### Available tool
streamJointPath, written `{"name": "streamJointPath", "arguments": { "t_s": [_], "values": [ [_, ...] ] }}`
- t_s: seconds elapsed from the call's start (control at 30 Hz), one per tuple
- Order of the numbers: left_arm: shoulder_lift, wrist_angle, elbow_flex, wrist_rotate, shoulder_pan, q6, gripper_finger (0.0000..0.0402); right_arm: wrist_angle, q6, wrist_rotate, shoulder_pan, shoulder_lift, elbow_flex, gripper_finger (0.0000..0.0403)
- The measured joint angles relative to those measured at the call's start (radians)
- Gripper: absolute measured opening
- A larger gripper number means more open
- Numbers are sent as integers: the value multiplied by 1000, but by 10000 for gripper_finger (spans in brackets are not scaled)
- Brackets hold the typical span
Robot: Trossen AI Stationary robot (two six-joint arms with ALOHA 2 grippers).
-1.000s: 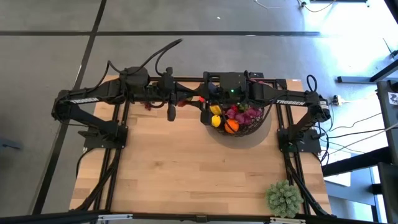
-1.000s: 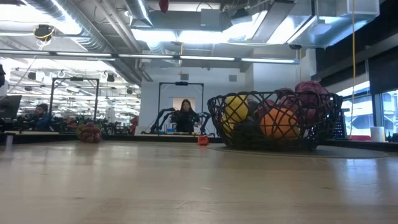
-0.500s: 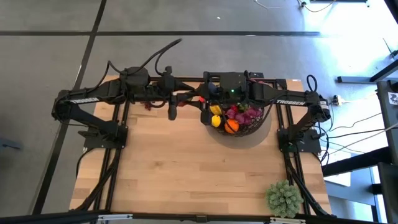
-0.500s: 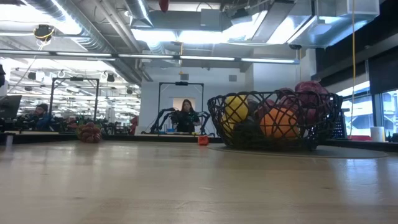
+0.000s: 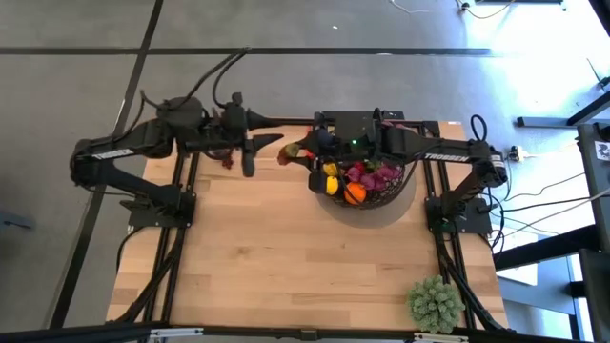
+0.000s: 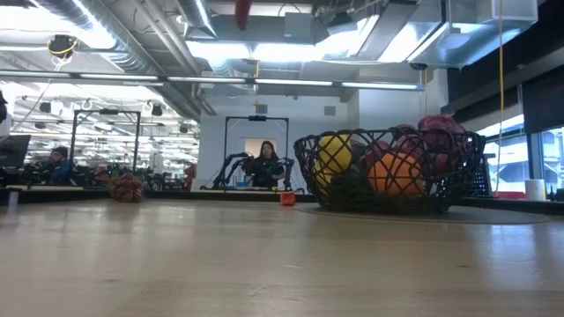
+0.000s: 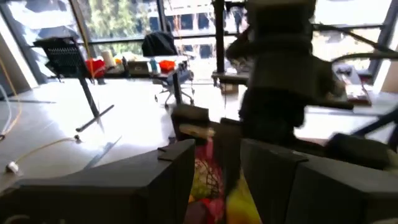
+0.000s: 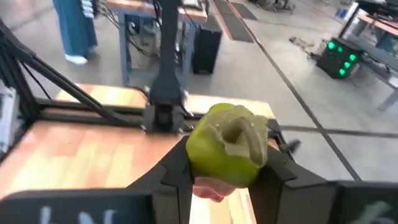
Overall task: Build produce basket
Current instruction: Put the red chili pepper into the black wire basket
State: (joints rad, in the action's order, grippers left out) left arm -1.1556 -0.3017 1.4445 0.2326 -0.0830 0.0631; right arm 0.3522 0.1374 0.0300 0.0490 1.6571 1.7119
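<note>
The right gripper (image 8: 225, 180) fingers are pinching a reddish vegetable with a green cap (image 8: 229, 147) beside the basket (image 5: 367, 195) at the bench's far edge (left gripper (image 5: 250, 152) fingers are standing apart); lowering it in looks next.

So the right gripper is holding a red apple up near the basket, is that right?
Not quite: the object is wrong. The right wrist view shows the right gripper shut on a reddish vegetable with a green cap, not an apple. It is indeed held up beside the basket, as the high view shows.
</note>
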Motion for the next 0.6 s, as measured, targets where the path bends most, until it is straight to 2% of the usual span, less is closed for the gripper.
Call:
{"name": "streamJointPath", "arguments": {
  "t_s": [0.17, 0.4, 0.6],
  "values": [
    [32, -90, -1, -1, 0, -5, 121, 90, 6, 87, 1, -29, 0, 101],
    [43, -218, -2, 19, 0, -63, 121, 246, -1, 215, 0, -143, 0, 100],
    [43, -236, -2, 18, 0, -114, 121, 540, -139, 243, 0, -231, 0, 100]
  ]
}}
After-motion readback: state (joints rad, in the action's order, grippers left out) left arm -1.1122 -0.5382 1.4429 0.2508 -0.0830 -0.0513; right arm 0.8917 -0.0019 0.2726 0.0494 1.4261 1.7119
